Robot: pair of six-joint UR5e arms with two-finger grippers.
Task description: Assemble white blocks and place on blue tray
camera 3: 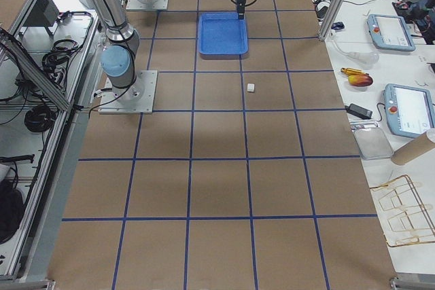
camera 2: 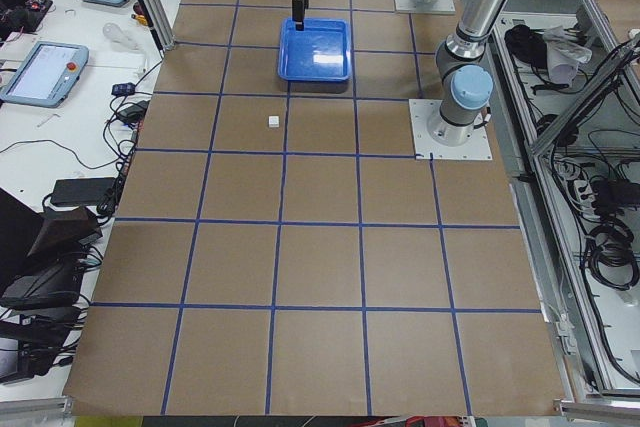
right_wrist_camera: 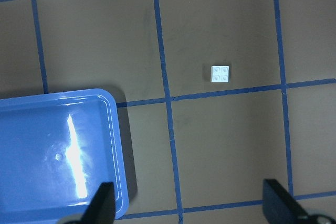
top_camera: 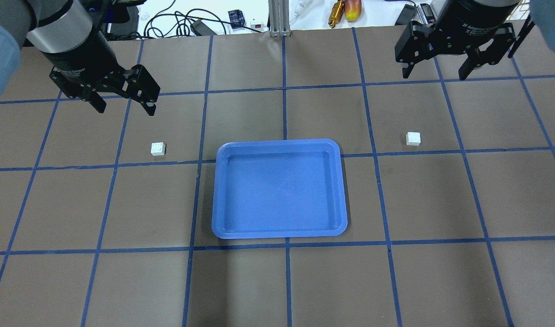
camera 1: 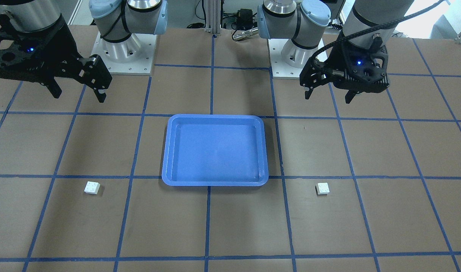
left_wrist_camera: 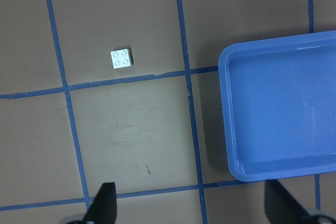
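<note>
White blocks (top_camera: pixel 158 148) (top_camera: pixel 413 138) lie unjoined and well apart on the brown table (top_camera: pixel 441 195), each with its four studs facing up. In the overhead view one sits left of centre, just beyond the blue tray's (top_camera: pixel 217 190) upper left corner. The other sits right of centre, further out from the tray's upper right corner and a little higher in the frame. Both are square, so neither has a long axis. Their edges run nearly parallel to the blue tape lines (top_camera: pixel 284 113), each turned only slightly.

The tray lies flat in the middle of that view, with its long axis running left to right across the frame and its short sides facing the two blocks.

The left gripper (top_camera: pixel 125 109) hangs above the table at upper left, fingers spread wide and gripping nothing, up-frame of the nearer block. The right gripper (top_camera: pixel 434 75) hangs at upper right, likewise spread and unladen, up-frame of the other block.
</note>
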